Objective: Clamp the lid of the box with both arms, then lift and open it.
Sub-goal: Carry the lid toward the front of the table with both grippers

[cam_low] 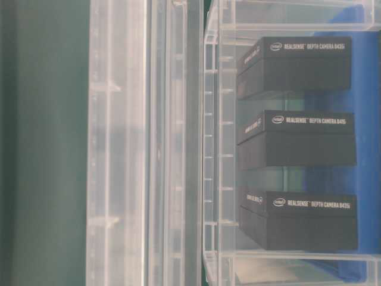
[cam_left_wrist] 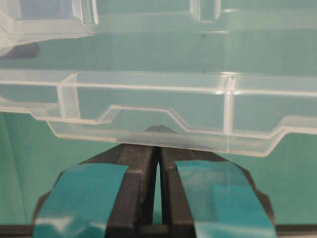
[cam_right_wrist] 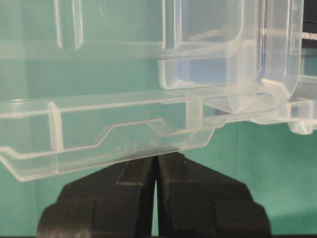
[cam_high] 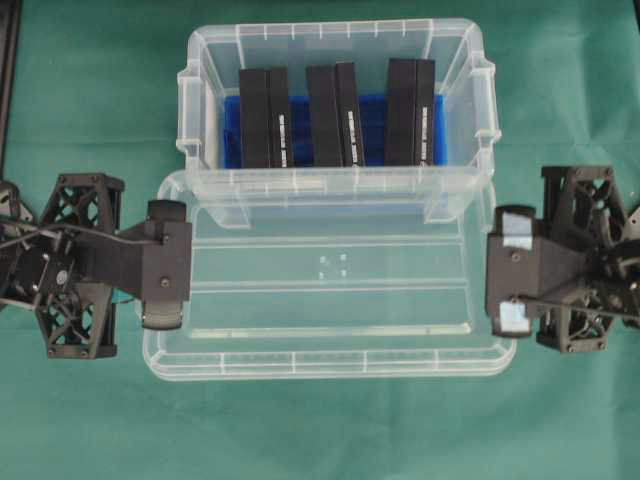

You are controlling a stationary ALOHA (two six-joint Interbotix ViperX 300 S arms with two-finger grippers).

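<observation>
From the left of the overhead view: we see the left gripper (cam_high: 178, 263) at the lid's short left edge, its black body overlapping the rim. In the left wrist view its teal-padded fingers (cam_left_wrist: 89, 191) are pressed together with only a hairline gap, pinching the lower edge of the lid's rim.

Centre: we note the lid (cam_high: 330, 290), clear and ribbed, lying in front of the box (cam_high: 335, 110) and overlapping its near wall. It looks to be off the box and level. The box sits open on the green cloth (cam_high: 90, 110), with three black blocks (cam_high: 340, 115) standing side by side on its blue floor.

Right: the right gripper (cam_high: 498, 272) meets the lid's short right edge. In the right wrist view we find its fingers (cam_right_wrist: 133, 183) likewise closed tight on the rim.
</observation>
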